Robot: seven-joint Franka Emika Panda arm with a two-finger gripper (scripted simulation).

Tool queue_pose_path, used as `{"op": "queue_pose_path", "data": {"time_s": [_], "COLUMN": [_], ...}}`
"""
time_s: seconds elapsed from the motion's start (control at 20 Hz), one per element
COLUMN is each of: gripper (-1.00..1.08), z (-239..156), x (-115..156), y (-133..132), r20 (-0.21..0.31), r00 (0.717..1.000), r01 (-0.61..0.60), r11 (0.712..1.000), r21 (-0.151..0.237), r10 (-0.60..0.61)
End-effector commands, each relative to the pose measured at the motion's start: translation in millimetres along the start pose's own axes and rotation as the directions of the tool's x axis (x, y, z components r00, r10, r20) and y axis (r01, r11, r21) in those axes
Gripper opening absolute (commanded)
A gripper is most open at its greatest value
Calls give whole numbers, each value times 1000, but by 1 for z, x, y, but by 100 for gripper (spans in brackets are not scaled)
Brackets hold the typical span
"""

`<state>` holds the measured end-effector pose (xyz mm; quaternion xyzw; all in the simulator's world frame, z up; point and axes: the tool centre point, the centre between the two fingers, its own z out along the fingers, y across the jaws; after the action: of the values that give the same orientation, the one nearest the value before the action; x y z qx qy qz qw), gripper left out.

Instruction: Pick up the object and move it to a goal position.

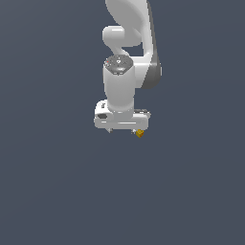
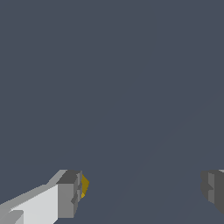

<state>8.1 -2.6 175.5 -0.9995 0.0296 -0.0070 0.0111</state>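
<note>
The tiny yellow-orange cube shows just below the white gripper, at its end toward the exterior view's right. In the wrist view the cube is a small sliver against the inner face of one grey fingertip. The other fingertip stands far from it. The gripper is open wide, and only one finger is at the cube. Most of the cube is hidden behind that finger. I cannot tell whether the cube rests on the floor.
A plain dark grey-blue surface fills both views. The white arm rises behind the gripper toward the top of the exterior view. No other objects or goal marker show.
</note>
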Motion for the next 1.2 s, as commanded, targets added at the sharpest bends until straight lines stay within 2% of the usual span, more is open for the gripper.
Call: {"op": "queue_pose_path", "data": {"time_s": [0.0,0.45,0.8,1.15], "gripper": [100,100,100,100], "z": [0,0,4,25], "x": [0,8,5,-11], "y": [0,33,27,5], "r20": [0,-12,-10,-3], "r00": [1000,999,1000,993], "r01": [0,-43,-16,114], "r11": [1000,999,1000,993], "r21": [0,0,-2,-12], "r10": [0,43,16,-115]}}
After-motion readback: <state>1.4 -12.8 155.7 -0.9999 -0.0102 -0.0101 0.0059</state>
